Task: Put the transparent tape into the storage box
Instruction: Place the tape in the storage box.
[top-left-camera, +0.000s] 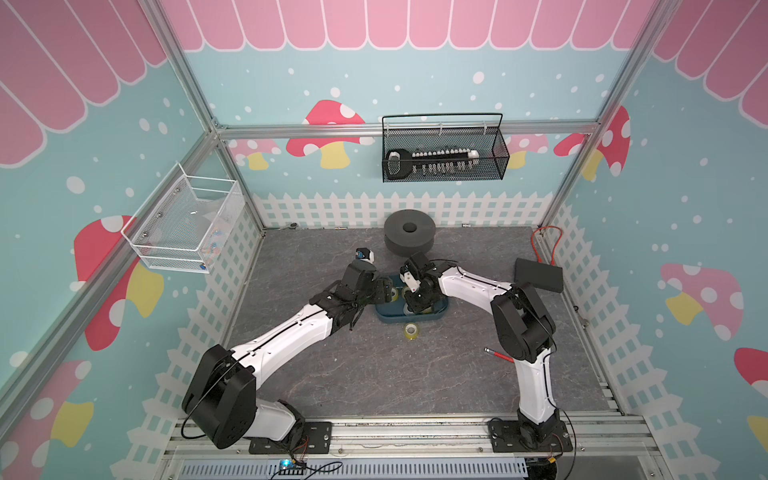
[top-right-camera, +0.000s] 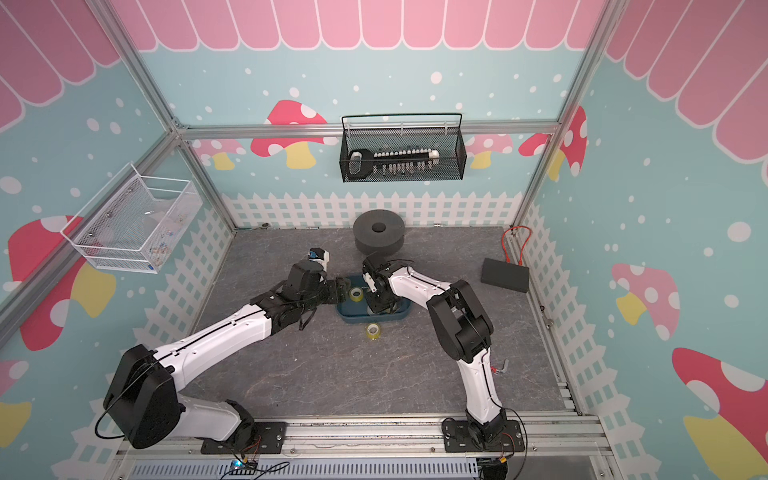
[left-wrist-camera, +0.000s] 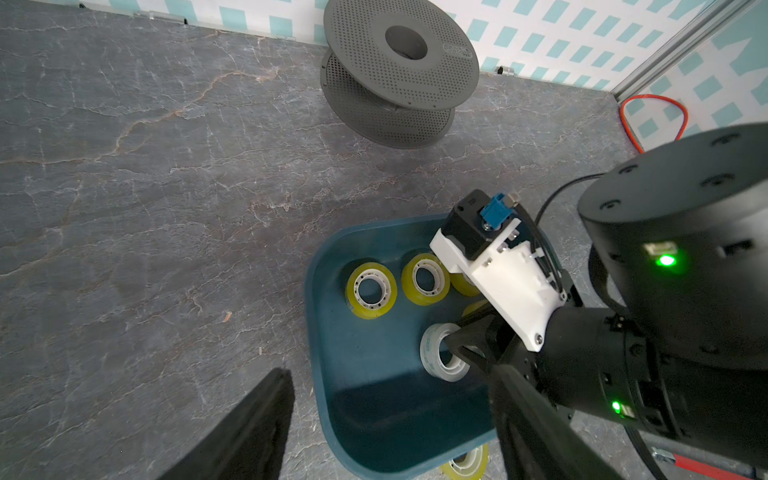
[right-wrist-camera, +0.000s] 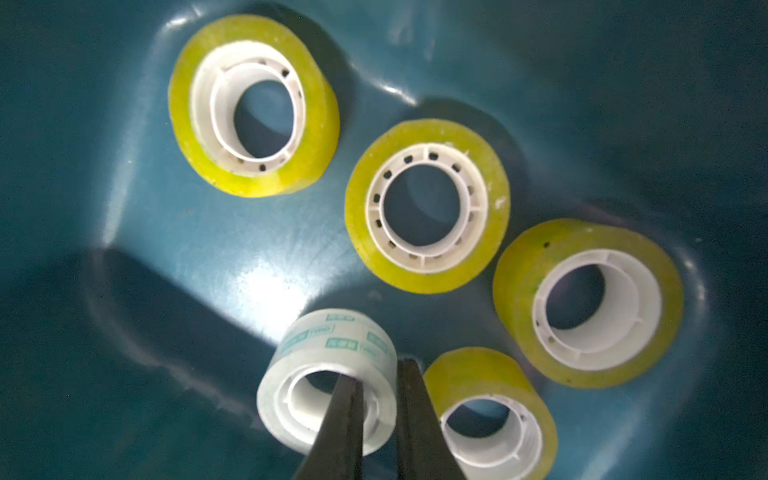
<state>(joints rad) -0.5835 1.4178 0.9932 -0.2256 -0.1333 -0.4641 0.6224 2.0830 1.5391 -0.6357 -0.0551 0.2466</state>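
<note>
**Transparent tape and its surroundings.** The transparent tape (right-wrist-camera: 328, 374), a clear roll with a white core and green print, is inside the storage box (left-wrist-camera: 316, 316), a shallow dark teal-blue plastic tub with rounded corners. The roll sits tilted, and whether it touches the box floor cannot be told. The right end effector (right-wrist-camera: 378, 370) is clenched on the roll's wall, with one black finger (right-wrist-camera: 345, 428) through the core and the other against the outer face.

Four yellow tape rolls with white cores share the box floor: one (right-wrist-camera: 490, 415) just beside the clear roll, and three more (right-wrist-camera: 588, 303) (right-wrist-camera: 428, 205) (right-wrist-camera: 253, 104) in a loose row behind it. The left end effector (left-wrist-camera: 388, 382) is at the box's left end, released, with its fingers spread wide and nothing between them.

In both top views the box (top-left-camera: 411, 319) lies near the middle of the grey marble-patterned table (top-left-camera: 374, 382). A fifth yellow roll (top-left-camera: 411, 331) stands on the table just outside the box's front wall. A dark grey perforated spool (top-left-camera: 409, 235) sits at the table's far edge. A flat black rectangular block (top-left-camera: 538, 274) and an orange cable loop (top-left-camera: 548, 241) lie along the right edge. A red-handled tool (top-left-camera: 498, 355) lies nearer the front, beside the right arm.

On the enclosure walls hang a black wire-mesh basket (top-left-camera: 444, 166) at the back and a white wire-mesh basket (top-left-camera: 187, 224) on the left.
</note>
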